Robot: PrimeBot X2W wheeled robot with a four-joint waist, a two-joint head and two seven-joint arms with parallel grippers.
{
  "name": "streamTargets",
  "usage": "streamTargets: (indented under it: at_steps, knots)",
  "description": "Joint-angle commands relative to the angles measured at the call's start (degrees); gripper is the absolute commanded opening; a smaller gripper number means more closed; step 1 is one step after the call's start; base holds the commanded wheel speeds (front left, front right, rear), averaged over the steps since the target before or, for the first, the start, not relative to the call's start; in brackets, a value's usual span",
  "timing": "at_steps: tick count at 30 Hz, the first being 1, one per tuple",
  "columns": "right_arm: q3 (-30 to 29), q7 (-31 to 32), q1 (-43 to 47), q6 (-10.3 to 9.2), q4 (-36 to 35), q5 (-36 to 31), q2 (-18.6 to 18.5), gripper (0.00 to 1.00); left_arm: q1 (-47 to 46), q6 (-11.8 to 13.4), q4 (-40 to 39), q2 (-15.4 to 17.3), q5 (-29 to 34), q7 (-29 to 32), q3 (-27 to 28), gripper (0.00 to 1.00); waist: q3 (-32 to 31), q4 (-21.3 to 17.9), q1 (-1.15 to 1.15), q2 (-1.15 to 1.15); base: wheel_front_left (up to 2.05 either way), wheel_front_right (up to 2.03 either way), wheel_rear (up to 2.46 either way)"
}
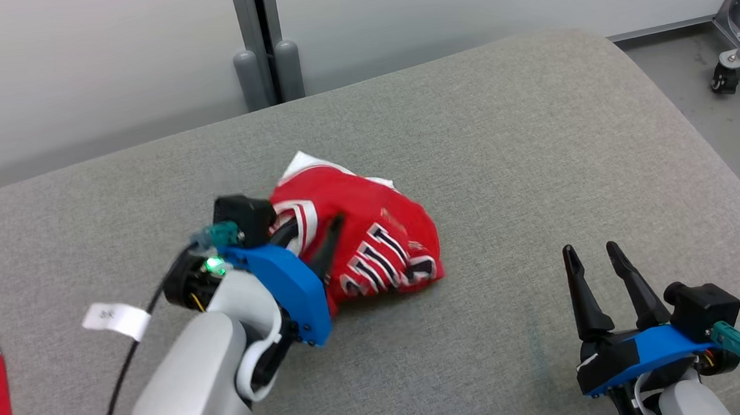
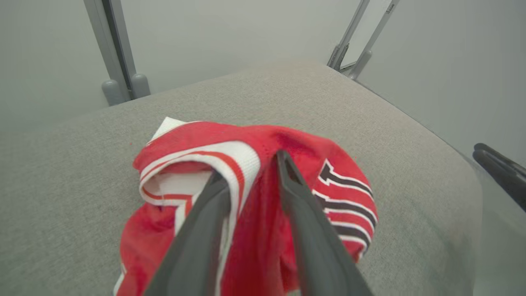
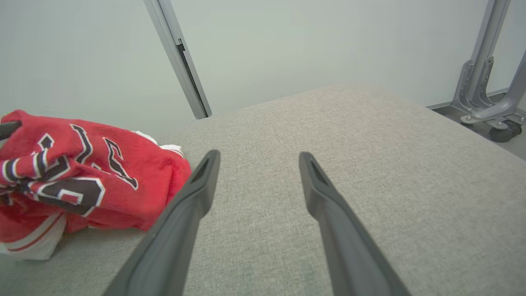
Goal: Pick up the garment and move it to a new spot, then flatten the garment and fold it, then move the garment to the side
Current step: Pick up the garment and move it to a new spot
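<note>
red jersey (image 1: 381, 229) lies bunched mid-left on the grey cushion (image 1: 521, 132), lettering side facing right. left gripper (image 2: 248, 166) is down on it, jaws parted, a fold of red cloth and white trim between the fingers (image 2: 304, 213), not pinched. right gripper (image 1: 591, 250) is wide open with nothing in it, over bare cushion, well right of the jersey.

The head camera looks forward and down on the red garment (image 1: 372, 233) from farther back; the left wrist camera hangs close over it; the right wrist camera sits low to its right — all share it.
</note>
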Motion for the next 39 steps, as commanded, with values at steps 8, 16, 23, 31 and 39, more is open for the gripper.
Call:
streamTargets:
  at_steps: [8,16,23,31,39]
  knots:
    - [-1.67,-0.38,1.27,0.01,0.18,-1.62,-0.24,1.00,3.36,-0.17,3.98,-3.31,-1.44,-11.47,1.08,1.00,-1.95,2.98,0.00,0.00,0.00,0.00,0.00]
    - [-3.29,0.64,3.10,0.01,-1.14,-2.88,-0.24,1.00,10.80,0.77,-1.02,-0.98,-2.51,-23.29,4.58,1.00,-4.21,7.14,0.00,0.00,0.00,0.00,0.00]
    - [-4.22,2.59,5.03,0.01,-3.31,-5.03,-0.26,1.00,17.96,3.39,-4.71,1.62,-0.77,-28.17,9.98,1.00,-5.55,9.51,0.00,0.00,0.00,0.00,0.00]
    - [-6.14,4.49,7.28,0.01,-6.30,-6.36,-0.24,1.00,24.11,6.88,-7.59,3.39,4.40,-28.55,17.06,1.00,-6.35,11.23,0.00,0.00,0.00,0.00,0.00]
    - [-6.29,5.74,8.22,0.01,-7.80,-6.06,-0.25,1.00,27.74,6.43,-7.59,2.84,7.20,-28.57,21.40,1.00,-6.87,12.82,0.00,0.00,0.00,0.00,0.00]
